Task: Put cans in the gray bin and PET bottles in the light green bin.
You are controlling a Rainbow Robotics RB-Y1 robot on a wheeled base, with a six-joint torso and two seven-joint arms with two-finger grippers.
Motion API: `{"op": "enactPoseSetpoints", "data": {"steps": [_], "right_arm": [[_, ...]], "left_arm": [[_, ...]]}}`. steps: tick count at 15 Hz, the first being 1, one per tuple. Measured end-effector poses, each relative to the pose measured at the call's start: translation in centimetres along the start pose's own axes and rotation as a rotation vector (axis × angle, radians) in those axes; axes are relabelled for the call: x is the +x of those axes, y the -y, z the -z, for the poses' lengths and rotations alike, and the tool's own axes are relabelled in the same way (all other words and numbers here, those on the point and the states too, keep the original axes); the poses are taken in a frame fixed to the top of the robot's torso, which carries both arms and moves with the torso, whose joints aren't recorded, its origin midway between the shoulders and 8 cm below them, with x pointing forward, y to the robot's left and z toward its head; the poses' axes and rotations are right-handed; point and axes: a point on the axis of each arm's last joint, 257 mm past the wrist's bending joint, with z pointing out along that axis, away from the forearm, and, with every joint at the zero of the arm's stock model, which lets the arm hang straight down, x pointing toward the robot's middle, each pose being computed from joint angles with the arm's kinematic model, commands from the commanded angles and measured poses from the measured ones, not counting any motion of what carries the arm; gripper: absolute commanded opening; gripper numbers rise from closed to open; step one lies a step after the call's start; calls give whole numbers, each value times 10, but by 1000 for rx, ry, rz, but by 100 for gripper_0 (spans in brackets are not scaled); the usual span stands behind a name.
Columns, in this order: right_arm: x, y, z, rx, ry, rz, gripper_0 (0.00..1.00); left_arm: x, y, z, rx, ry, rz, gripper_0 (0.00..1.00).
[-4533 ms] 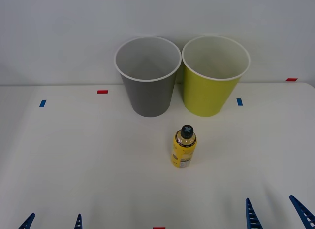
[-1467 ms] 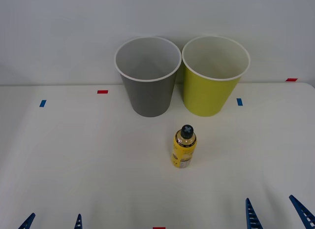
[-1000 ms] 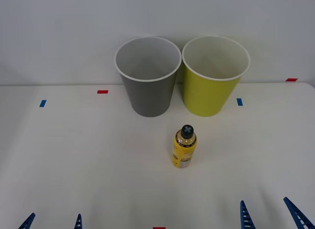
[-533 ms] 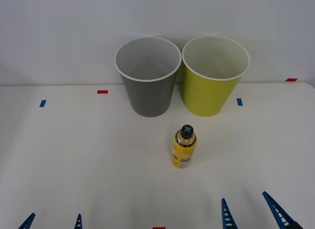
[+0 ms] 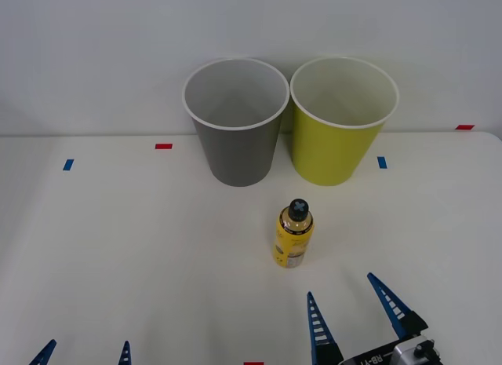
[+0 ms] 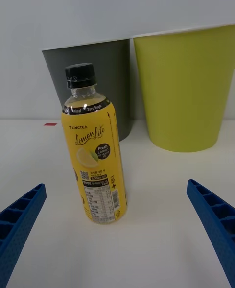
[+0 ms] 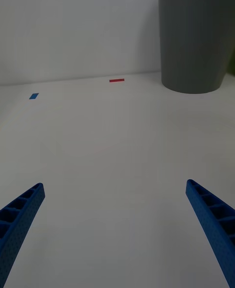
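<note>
Right claw [image 5: 351,302] open at lower right, near yellow bottle [image 5: 292,233] upright at frame centre on worktop [image 5: 118,247]. Left claw [image 5: 85,352] open, lower left corner.

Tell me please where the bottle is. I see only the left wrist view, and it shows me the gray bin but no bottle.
Observer: The bottle stands upright on the table, in front of the gap between the gray bin and the green bin.
Operator: My left gripper is open. Is the right one near the bottle?
Observer: The right gripper is open, just short of the bottle and a little to its right.
Operator: Is the bottle closed?
Observer: Yes, its black cap is on.
</note>
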Motion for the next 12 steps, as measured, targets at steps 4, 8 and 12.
{"op": "enactPoseSetpoints", "data": {"steps": [4,8,12], "right_arm": [[12,-6,-31,-27,28,17,100],[9,-24,-72,-64,43,12,100],[6,-33,-102,-73,25,15,100]], "left_arm": [[0,0,0,0,0,0,100],[0,0,0,0,0,0,100],[0,0,0,0,0,0,100]]}}
